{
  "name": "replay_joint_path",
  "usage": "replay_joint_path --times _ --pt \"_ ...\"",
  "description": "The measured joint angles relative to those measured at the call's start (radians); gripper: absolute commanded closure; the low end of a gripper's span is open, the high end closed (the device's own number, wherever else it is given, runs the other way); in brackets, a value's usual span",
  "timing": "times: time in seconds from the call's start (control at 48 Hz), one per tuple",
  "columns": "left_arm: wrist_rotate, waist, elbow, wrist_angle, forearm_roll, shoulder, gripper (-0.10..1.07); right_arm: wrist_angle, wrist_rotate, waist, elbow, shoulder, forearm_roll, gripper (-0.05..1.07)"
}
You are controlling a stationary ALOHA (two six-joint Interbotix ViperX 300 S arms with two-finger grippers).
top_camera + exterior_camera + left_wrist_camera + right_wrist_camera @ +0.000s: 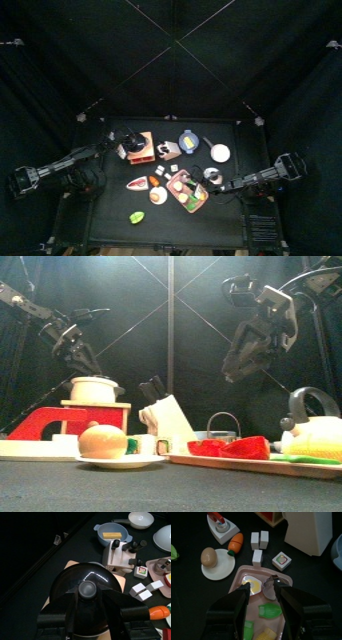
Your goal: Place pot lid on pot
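Left end effector [88,600] sits directly over the pot lid [85,579], jaws released and standing wide on either side of the lid knob [87,588], not pinching it. The lid looks seated flat on the pot [94,390], which stands on the toy stove [78,414] at the left-back of the surface [174,491]. The lid is a dark, glossy, round dome with no long axis, knob dead centre. The pot is small, round and pale in the front view. The left arm is far nearer, so the next move is probably straight up, clear of the knob. Judged done or nearly so. Right end effector [266,594] is released and empty, hanging over the food tray [271,571], well apart from the pot.
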Motion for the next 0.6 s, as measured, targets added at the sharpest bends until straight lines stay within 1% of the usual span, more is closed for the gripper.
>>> replay_joint_path --times 0.208,0.604 --pt "-0.002 -0.015 -0.002 0.003 -0.003 -0.003 0.12 0.0 0.0 0.0 0.0 0.0 0.0 0.23" --pt "-0.003 -0.034 -0.014 0.003 -0.015 -0.028 0.12 0.0 0.0 0.0 0.0 0.0 0.002 0.23"
